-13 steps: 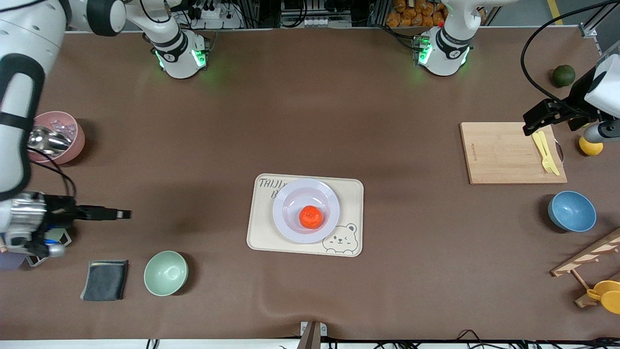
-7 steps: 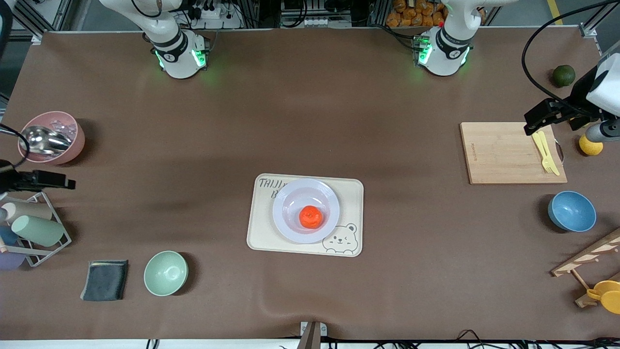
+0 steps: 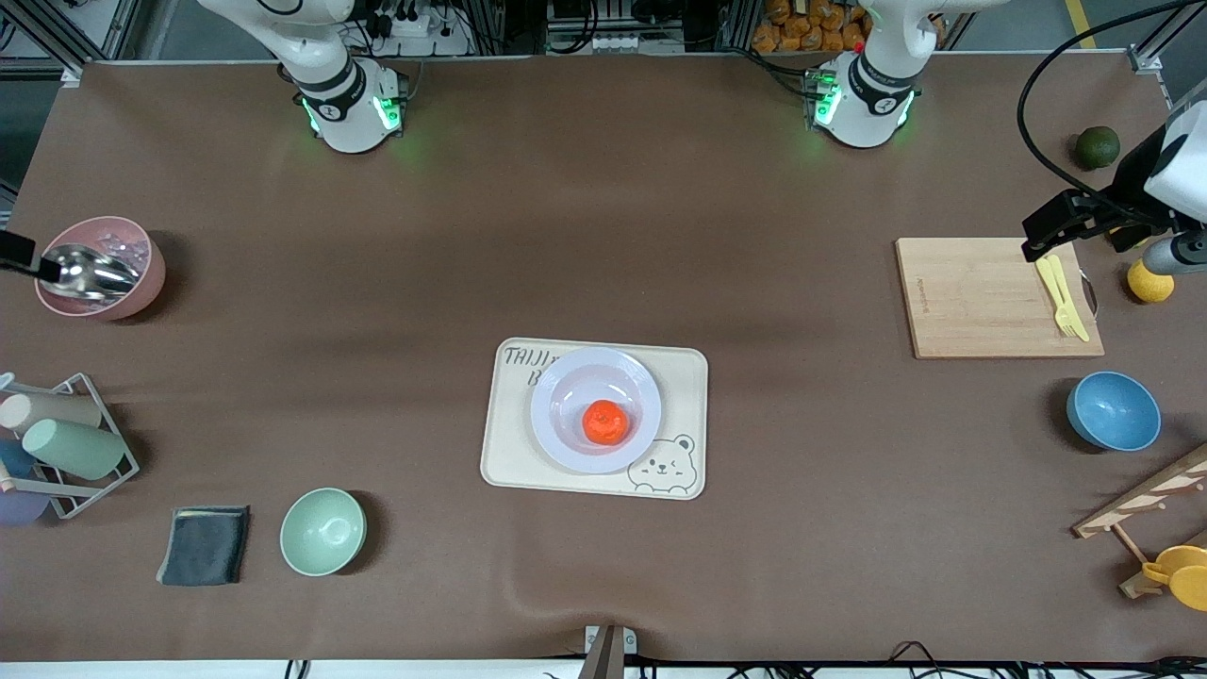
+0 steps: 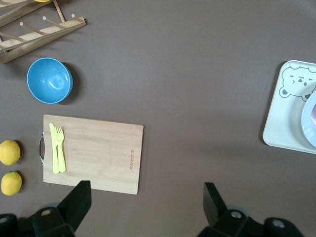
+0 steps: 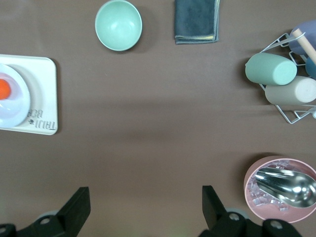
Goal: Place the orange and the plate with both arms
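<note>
The orange (image 3: pixel 605 422) sits in the middle of the pale plate (image 3: pixel 556 389), which rests on the cream bear tray (image 3: pixel 509 462) at the table's centre. My left gripper (image 3: pixel 1037 236) hangs open over the corner of the cutting board (image 3: pixel 981 297) at the left arm's end, with nothing between its fingers (image 4: pixel 79 197). My right gripper (image 3: pixel 19 253) is open and empty at the right arm's end, by the pink bowl (image 3: pixel 141 283). In the right wrist view the orange (image 5: pixel 4 88) and the plate (image 5: pixel 17 106) show at the frame's edge.
A yellow fork and knife (image 3: pixel 1061 297) lie on the board, beside lemons (image 3: pixel 1149 283), a dark green fruit (image 3: pixel 1097 147) and a blue bowl (image 3: pixel 1113 410). The pink bowl holds ice and a metal scoop (image 3: pixel 90 272). A cup rack (image 3: pixel 61 443), grey cloth (image 3: pixel 205 545) and mint bowl (image 3: pixel 322 531) lie nearer the camera.
The right arm has pulled away from above the cup rack toward the pink bowl and mostly left the front view. The left arm has barely moved. Orange and plate stay put.
</note>
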